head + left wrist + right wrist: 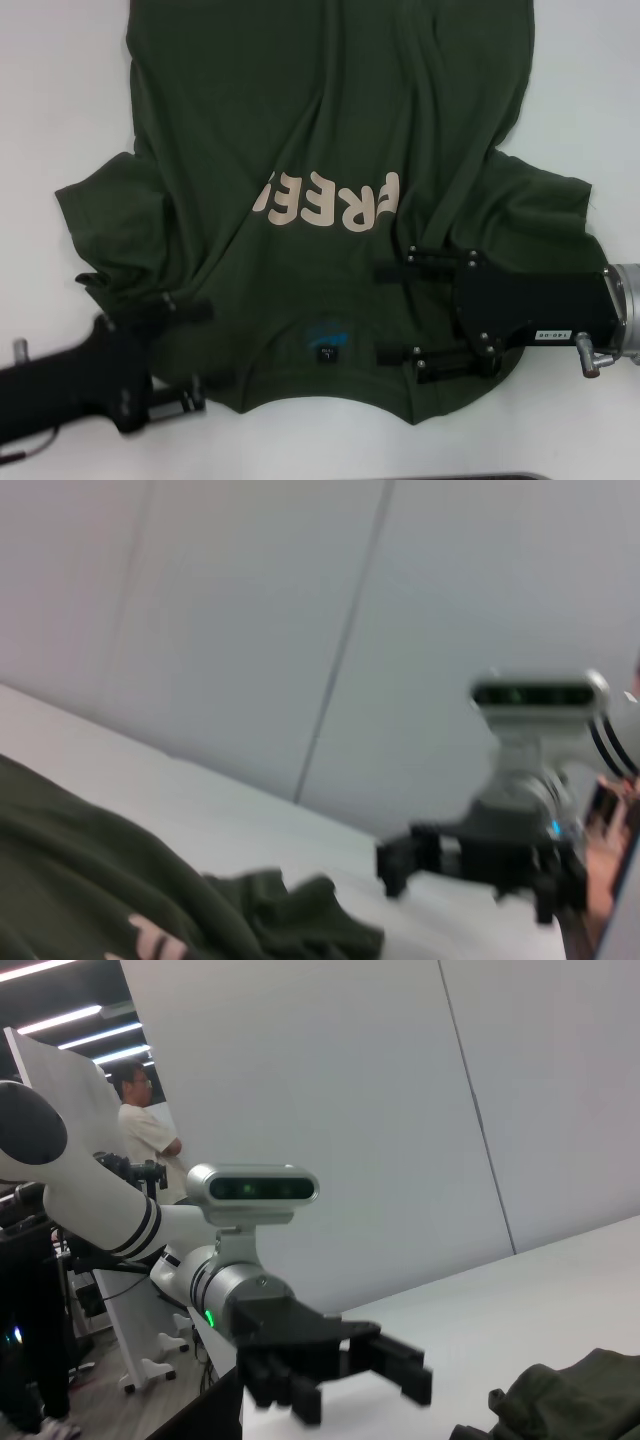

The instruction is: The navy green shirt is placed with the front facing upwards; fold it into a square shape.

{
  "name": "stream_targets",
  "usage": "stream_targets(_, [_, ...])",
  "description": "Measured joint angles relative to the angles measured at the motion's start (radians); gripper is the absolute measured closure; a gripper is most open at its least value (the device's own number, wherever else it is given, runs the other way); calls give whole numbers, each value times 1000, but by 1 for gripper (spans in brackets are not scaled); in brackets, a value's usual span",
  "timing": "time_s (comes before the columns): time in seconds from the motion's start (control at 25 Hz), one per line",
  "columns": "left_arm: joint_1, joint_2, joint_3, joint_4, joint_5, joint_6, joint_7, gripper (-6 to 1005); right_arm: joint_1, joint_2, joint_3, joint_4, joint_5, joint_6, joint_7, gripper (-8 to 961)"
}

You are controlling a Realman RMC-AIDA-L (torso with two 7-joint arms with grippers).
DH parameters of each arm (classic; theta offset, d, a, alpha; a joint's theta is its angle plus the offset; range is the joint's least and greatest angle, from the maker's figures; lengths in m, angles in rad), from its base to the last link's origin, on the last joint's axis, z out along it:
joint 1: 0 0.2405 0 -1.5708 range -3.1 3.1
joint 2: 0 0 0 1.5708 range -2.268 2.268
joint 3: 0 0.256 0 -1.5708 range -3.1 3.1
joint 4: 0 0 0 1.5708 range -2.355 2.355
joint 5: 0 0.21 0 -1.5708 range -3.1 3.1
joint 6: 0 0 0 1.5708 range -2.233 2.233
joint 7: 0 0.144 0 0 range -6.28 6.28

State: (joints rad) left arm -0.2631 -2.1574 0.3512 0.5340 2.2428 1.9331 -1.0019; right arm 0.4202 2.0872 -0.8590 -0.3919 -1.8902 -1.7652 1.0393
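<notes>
Looking down from my head cam, the navy green shirt (330, 180) is spread out on the white table (50, 100), front side up, with the cream block letters (330, 200) reading upside down from where I stand. The collar end is toward me, and I can see the small black neck label (327, 353) just inside the neckline, with a bit of blue print beside it. The fabric is pretty rumpled, with long creases running down toward the near collar and both sleeves flared out to the sides.

My left gripper (188, 352) is moving above the shirt's near left shoulder edge, fingers spread wide apart, one finger above the cloth and the other just at the edge of it. It's not pinching anything that I can see. My right gripper (388, 312) is hovering over the near right shoulder, close beside the collar, also wide open with both fingers above the fabric and nothing clamped between them.

From the left wrist cam I get a bunched bit of the shirt (120, 890) on the table and the right gripper (400, 865) farther off across it. The right wrist cam shows the left gripper (400, 1365) with its fingers apart, a lump of green cloth (565, 1400) near it, and a person (145, 1130) standing in the background by the wall
</notes>
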Motion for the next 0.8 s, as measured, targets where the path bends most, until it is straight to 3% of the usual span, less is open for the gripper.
stream_targets(0.04, [-14, 7, -30, 5, -43, 10, -119, 233, 0, 0, 0, -1, 1, -1, 4, 47])
stream_targets(0.12, [-26, 14, -43, 8, -60, 11, -194, 233, 0, 0, 0, -3, 1, -2, 10, 47])
stream_targets(0.36, [-121, 68, -93, 36, -84, -11, -817, 234, 0, 0, -1, -1, 2, -3, 11, 46])
stream_targets(0.48, [-143, 81, -102, 40, -80, -55, -1080, 234, 0, 0, -2, 0, 2, -2, 11, 46])
stream_targets(0.8, [-130, 84, -97, 106, -68, -174, -1335, 234, 6, -1, -1, -9, 3, -5, 19, 47])
